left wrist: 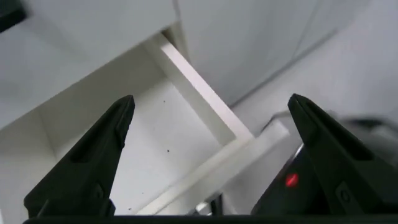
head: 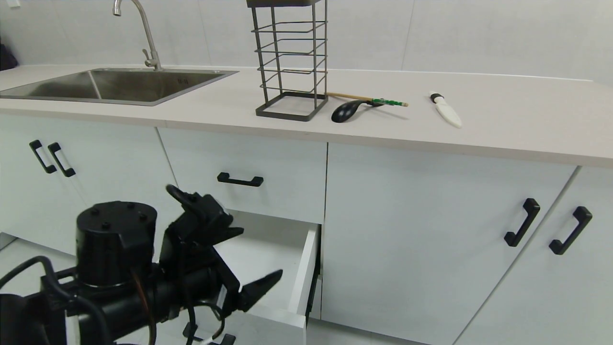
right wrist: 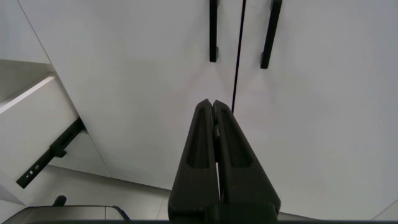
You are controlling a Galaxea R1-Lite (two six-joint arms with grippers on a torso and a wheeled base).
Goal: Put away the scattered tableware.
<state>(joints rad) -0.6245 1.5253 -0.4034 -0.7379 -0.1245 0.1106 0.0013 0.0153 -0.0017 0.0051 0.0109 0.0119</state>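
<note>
Left claw (left wrist: pixel 209 109) hung wide open and empty above the open drawer (left wrist: pixel 205 93). Right claw (right wrist: pixel 213 109) was pressed shut on nothing, facing the cabinet doors (right wrist: pixel 155 74).

Risk, as judged: both claws were low and well apart from the tableware, so a rising arm could strike the drawer wall or the table (head: pixel 503 115) at its front edge.

Black spoon (head: pixel 348 111), chopsticks (head: pixel 368 99) touching it and white knife (head: pixel 445 110) lay mid-table, right of the wire rack (head: pixel 291 62). The thin chopsticks could roll.

Sink (head: pixel 119 84) and tap (head: pixel 143 33) sat at the far left, against a tiled wall.
</note>
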